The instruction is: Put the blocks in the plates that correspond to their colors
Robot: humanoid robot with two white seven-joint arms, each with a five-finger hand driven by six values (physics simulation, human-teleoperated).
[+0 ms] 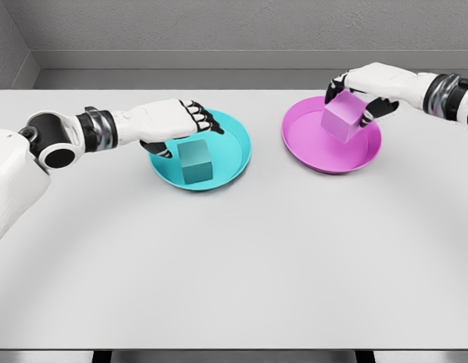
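Note:
A teal block (196,162) stands upright inside the cyan plate (235,155), toward its front. My left hand (184,125) hovers just above and behind the block, fingers (207,119) relaxed over it and thumb off to its left, not gripping it. At the right, a pink block (341,119) hangs tilted over the magenta plate (332,159), held between the thumb and fingers (372,110) of my right hand (354,94). Whether that block touches the plate cannot be told.
Both plates sit side by side on the far half of the white table (234,257). A grey wall runs behind the table's back edge. My left forearm (67,140) crosses the table's left side.

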